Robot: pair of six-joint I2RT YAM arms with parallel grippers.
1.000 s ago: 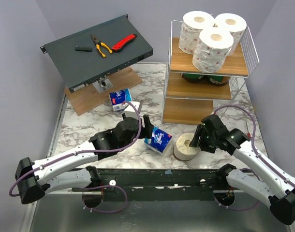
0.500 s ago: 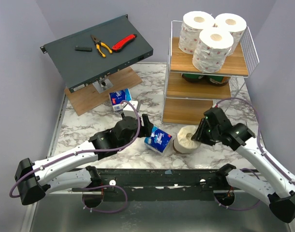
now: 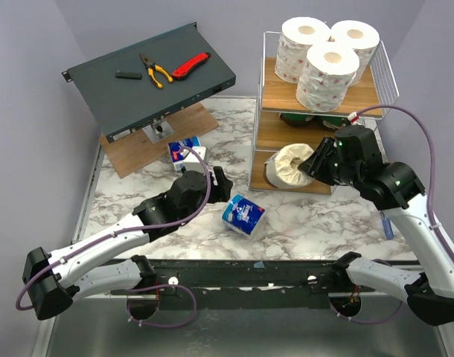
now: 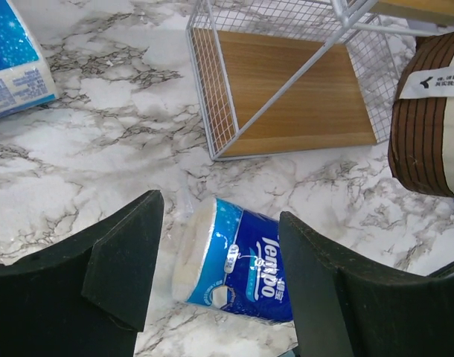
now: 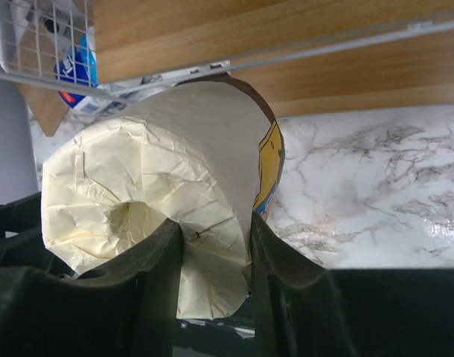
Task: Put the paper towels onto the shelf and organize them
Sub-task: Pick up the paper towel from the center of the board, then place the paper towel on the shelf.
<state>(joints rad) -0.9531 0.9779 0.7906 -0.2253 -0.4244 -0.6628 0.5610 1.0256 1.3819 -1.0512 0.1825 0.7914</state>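
Marble-veined tabletop; wire shelf, upper right, three wooden tiers, three pink-printed rolls upright on top. Right gripper pinches the crinkled cream roll by the bottom tier's front edge; only its wrist view shows a yellow label patch. Left gripper, fingers spread, hovers over one glossy blue pack, centre; second pack upper left.

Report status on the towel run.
Right gripper shut on cream roll, at shelf front. Left gripper open over Tempo pack. Green rolls on middle tier.
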